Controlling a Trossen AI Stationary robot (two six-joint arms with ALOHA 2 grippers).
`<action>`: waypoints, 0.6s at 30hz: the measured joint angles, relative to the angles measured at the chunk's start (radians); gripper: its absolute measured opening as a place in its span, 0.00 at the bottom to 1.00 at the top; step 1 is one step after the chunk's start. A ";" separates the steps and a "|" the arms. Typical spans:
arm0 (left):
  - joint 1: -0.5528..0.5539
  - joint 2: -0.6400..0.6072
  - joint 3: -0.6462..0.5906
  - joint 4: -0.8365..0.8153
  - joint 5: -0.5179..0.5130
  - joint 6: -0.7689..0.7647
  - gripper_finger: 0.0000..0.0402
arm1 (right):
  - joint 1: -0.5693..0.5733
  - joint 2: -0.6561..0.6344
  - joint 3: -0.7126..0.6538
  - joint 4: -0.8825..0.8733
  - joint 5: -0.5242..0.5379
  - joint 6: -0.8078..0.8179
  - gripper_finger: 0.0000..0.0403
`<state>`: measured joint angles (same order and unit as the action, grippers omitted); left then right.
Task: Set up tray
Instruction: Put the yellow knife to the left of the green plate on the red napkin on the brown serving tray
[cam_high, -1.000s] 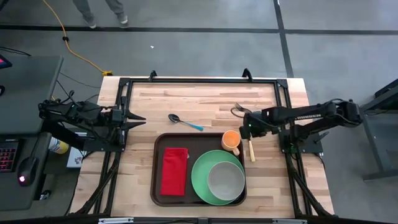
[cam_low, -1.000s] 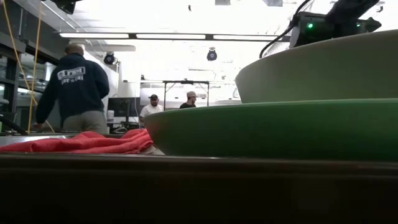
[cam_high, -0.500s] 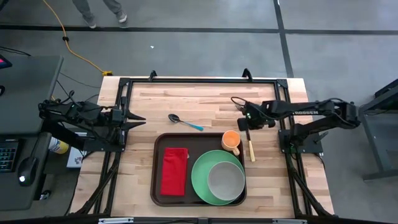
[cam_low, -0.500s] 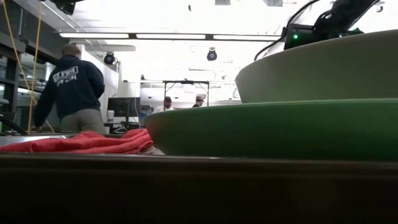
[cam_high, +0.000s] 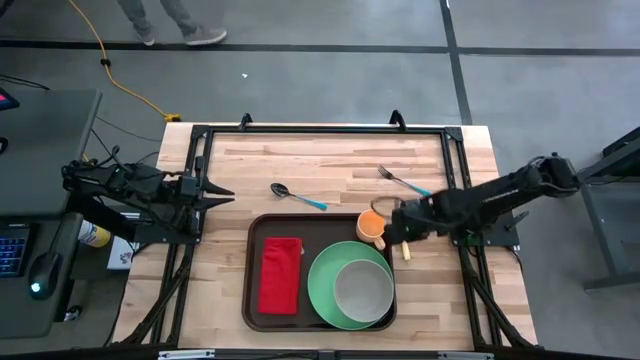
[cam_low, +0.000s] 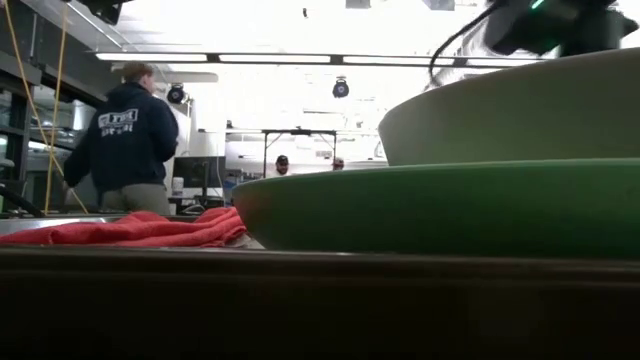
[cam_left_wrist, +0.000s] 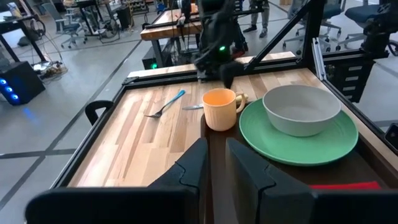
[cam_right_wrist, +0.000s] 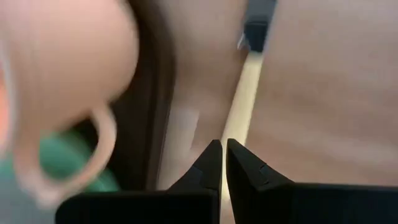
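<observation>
Wooden bench (cam_high: 330, 165) carries the tray (cam_high: 254, 270) at its near edge. On tray: red napkin (cam_high: 280, 274), green plate (cam_high: 325, 285), grey bowl (cam_high: 363, 288), orange mug (cam_high: 372, 225). Right pincer (cam_high: 397, 226) pressed together beside the mug, over a pale-handled utensil (cam_high: 405, 246). Left pincer (cam_high: 226, 192) slightly open, well left of the tray. No legible writing.

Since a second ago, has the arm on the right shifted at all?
Yes. In the high view the right gripper has swung from the bare table toward the tray, ending beside the orange cup.
</observation>
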<state>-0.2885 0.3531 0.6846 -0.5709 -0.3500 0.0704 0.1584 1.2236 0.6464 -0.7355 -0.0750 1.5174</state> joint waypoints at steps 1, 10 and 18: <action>0.000 0.000 0.000 -0.006 0.000 0.000 0.22 | 0.046 0.000 0.000 0.002 0.012 0.050 0.00; 0.000 0.000 0.000 -0.009 0.000 0.000 0.22 | 0.253 0.007 0.000 -0.028 0.081 0.318 0.00; 0.000 0.000 0.000 -0.008 -0.001 0.000 0.22 | 0.174 0.061 0.000 -0.008 0.096 0.258 0.00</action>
<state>-0.2882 0.3532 0.6846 -0.5789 -0.3507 0.0708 0.3326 1.2845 0.6464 -0.7437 0.0213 1.7757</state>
